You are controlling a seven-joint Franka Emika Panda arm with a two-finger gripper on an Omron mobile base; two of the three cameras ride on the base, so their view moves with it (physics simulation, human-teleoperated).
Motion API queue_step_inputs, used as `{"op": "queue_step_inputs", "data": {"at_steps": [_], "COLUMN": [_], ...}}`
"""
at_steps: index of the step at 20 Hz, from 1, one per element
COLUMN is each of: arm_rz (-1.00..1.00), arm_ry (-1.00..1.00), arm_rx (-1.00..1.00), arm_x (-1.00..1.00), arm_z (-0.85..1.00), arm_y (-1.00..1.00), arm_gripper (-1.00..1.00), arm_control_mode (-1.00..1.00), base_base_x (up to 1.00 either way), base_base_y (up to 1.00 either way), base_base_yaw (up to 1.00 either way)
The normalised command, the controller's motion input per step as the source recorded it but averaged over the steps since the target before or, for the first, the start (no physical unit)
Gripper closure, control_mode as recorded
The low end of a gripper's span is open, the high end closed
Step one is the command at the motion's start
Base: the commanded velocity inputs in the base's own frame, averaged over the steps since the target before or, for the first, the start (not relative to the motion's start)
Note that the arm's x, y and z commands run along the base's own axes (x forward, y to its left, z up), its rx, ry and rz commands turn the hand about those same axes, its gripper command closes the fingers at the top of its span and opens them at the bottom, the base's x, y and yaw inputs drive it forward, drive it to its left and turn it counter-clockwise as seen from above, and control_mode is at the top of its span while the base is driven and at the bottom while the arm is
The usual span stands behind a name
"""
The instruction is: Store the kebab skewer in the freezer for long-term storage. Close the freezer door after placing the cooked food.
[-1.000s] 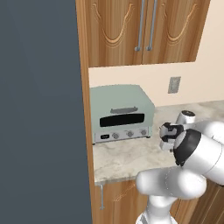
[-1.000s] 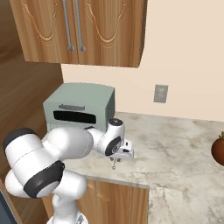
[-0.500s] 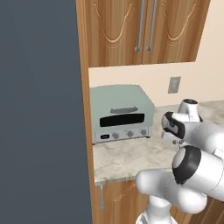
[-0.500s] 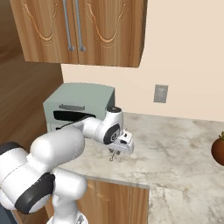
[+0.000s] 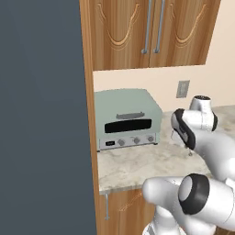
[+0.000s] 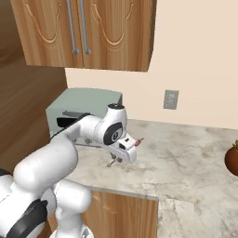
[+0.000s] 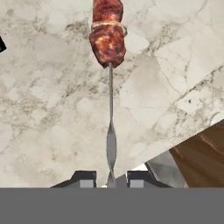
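Marble counter (image 6: 186, 162), wooden cabinets (image 6: 93, 32), cream wall (image 6: 195, 56)

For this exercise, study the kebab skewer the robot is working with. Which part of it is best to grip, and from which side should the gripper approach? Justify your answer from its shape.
Grip the bare flattened metal end of the kebab skewer, away from the meat chunks bunched at the far end. Come in from above, square to the stick's axis, jaws closing across the thin shaft. The gripper is shut on exactly that spot, above the marble counter.
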Motion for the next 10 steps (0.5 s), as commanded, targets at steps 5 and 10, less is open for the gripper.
{"op": "queue_step_inputs", "data": {"at_steps": [5, 10], "arm_rz": [-0.18, -0.01], "arm_ry": [0.00, -0.01], "arm_rx": [0.00, 0.00], "arm_x": [-0.64, -0.31], "arm_z": [0.46, 0.60], "arm_y": [0.12, 0.21], "arm_gripper": [1.00, 1.00], "arm_control_mode": [-1.00, -1.00], "base_base_x": [0.00, 0.00], "base_base_y": [0.00, 0.00], "base_base_yaw": [0.00, 0.00]}}
